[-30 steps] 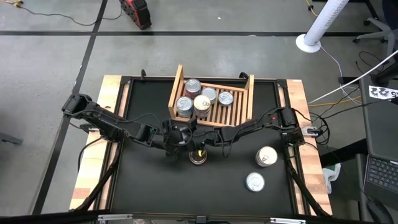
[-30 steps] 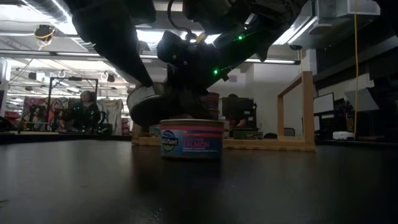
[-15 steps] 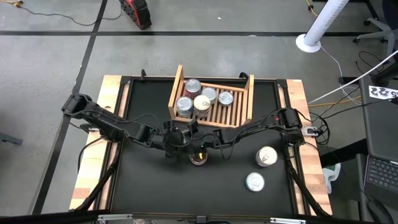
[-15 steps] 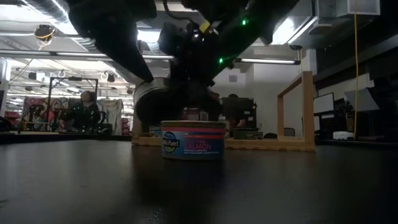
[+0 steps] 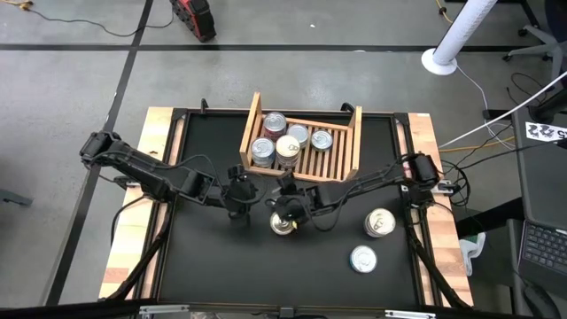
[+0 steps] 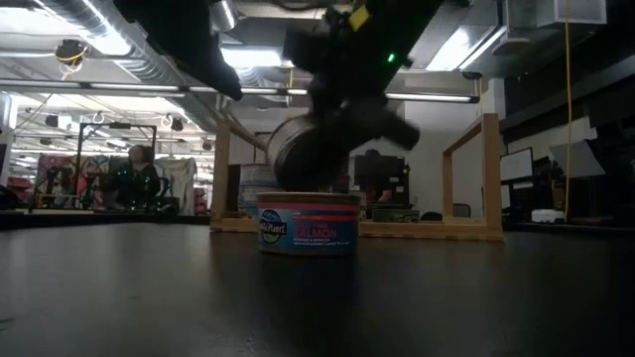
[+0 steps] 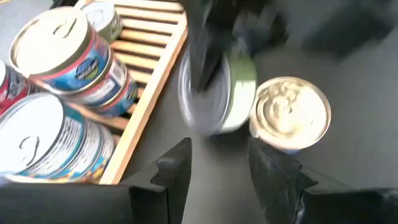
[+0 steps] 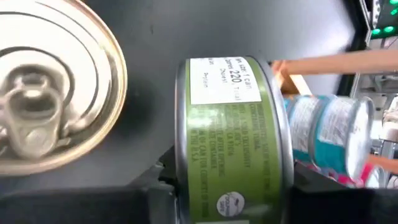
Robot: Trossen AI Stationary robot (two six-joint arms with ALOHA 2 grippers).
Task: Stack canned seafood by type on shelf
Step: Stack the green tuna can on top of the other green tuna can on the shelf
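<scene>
The right gripper [image 5: 288,209] is clamped on a green tin [image 8: 233,137]. Its two fingers press on the flat top and the flat bottom, so the green tin stands on its edge in the air. Right under the gripper sits a salmon tin [image 6: 308,222] with a pink and blue label, flat on the table [image 5: 213,257]. The held tin hangs just above it and does not touch it.

The tin is hard metal and will not squash. It looks small but full, so I think it is a bit heavy. The lids are smooth and may slip, so a firm squeeze is best.

Just beside the right gripper is the left gripper [image 7: 217,162]. Its fingers are apart and hold nothing.

Past both grippers is the shelf [image 5: 356,142], close by. The tins on the shelf [image 5: 276,142] fill the part nearest the left gripper. The other part is bare slats, so there is room there. The shelf has raised side boards, so I think the tin must go up and over, or in by the low front. Two more tins [image 5: 379,221] wait on the table, well away on the right arm's side.
</scene>
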